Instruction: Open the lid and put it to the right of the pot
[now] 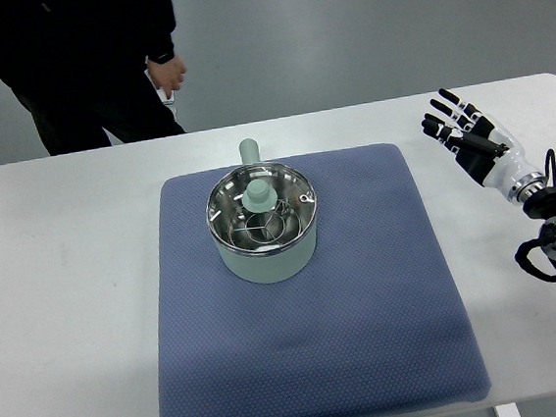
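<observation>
White table (69, 288) carries lidded pot (262, 225) on blue mat (366, 308); right hand (468, 136) fingers spread, empty; person's (86, 59) head cropped.

The pale green, round pot (263, 237) with a shiny metal inside stands upright on the upper middle of the pad, its stubby green handle (249, 151) pointing to 12 o'clock. The clear glass lid (261, 210) with a metal rim and a pale green knob (259, 194) sits closed on it.

Right hand (468, 136): black fingers w/ white segments, white wrist cuff, black forearm joints, looped black cables.
</observation>
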Robot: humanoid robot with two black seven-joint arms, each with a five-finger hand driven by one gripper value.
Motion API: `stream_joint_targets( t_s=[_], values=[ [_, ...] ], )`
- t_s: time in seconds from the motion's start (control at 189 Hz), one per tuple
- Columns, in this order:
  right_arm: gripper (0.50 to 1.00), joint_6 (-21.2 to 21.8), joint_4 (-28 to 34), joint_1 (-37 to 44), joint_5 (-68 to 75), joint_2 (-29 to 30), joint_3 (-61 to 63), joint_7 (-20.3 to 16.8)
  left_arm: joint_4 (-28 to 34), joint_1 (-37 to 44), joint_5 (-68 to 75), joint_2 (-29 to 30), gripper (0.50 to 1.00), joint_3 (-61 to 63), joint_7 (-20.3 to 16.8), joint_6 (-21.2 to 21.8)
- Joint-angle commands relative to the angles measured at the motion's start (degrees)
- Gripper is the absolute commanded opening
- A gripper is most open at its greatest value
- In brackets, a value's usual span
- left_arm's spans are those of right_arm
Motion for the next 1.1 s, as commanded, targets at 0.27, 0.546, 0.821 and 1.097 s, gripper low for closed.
stream_joint_targets(
  t_s=[0.27,0.546,0.821,1.097],
  values=[
    [0.926,0.03,-0.07,0.10,0.00,0.07,0.00,0.00,-0.35,0.00,0.00,0.00,1.000,-0.23,-0.22,0.00],
    [0.926,0.03,0.02,0.10,0.00,0.07,-0.09,0.00,0.53,0.00,0.00,0.00,1.000,-0.06,-0.22,0.00],
    [0.926,0.20,0.02,0.63,0.00,-0.19,0.00,0.00,0.36,0.00,0.00,0.00,1.000,-0.06,-0.22,0.00],
    [0.926,0.47,0.02,2.03,0.00,-1.59,0.00,0.00,0.44,-0.09,0.00,0.00,1.000,-0.06,-0.22,0.00]
  ],
)
